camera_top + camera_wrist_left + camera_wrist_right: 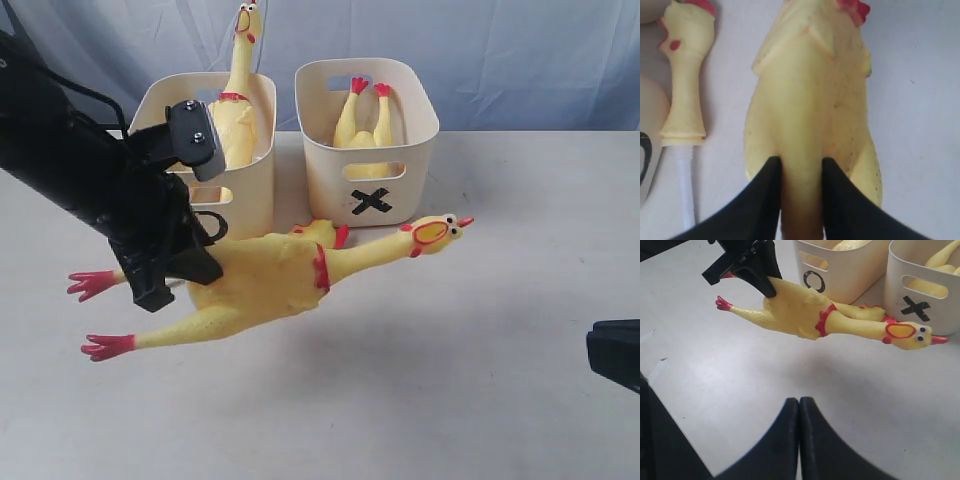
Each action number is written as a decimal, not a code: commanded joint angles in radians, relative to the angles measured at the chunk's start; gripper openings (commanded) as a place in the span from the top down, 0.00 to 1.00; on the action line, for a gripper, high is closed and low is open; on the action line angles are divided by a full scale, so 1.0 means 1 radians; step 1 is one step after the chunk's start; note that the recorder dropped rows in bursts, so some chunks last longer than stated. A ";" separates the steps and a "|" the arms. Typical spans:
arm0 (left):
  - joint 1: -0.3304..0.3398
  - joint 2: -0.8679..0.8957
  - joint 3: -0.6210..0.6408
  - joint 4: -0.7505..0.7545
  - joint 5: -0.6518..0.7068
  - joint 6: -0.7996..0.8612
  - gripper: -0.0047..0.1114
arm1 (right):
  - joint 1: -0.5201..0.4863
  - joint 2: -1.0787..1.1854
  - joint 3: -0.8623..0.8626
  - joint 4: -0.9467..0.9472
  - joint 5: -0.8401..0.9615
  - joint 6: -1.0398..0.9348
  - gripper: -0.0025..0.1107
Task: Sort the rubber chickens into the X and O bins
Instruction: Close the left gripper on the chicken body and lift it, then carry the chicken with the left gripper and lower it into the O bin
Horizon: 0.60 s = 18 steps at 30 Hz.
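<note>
My left gripper (170, 280) (800, 161) is shut on the rear body of a long whole rubber chicken (265, 280) (795, 310), held level above the table in front of the bins, head toward the X bin (330, 170) (945, 315). A headless body (365, 125) stands feet-up in that bin. The O bin (250, 190) (850, 275) holds another whole chicken (238, 110), upright with its head above the rim. The head-and-neck piece (685, 85) (322, 233) lies on the table by the O bin. My right gripper (799, 401) hangs shut and empty at the near right.
The white table (450, 380) stretches in front of and to the right of the bins. A blue curtain (520, 50) hangs behind them. The left arm's black body (70, 160) covers part of the O bin's front.
</note>
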 commanded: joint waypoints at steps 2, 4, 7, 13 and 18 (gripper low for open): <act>-0.001 -0.035 0.003 -0.057 -0.081 0.002 0.96 | -0.003 -0.004 0.004 0.003 -0.005 -0.002 0.99; 0.009 -0.045 0.003 -0.079 -0.111 0.002 0.96 | -0.003 -0.004 0.004 0.003 -0.005 -0.002 0.99; 0.043 -0.062 0.003 -0.114 -0.158 0.004 0.96 | -0.003 -0.004 0.004 0.003 -0.005 -0.002 0.99; 0.107 -0.070 0.003 -0.235 -0.265 0.008 0.96 | -0.003 -0.004 0.004 0.003 -0.009 -0.002 0.99; 0.124 -0.070 0.003 -0.345 -0.318 0.117 0.96 | -0.003 -0.004 0.004 0.003 -0.009 -0.002 0.99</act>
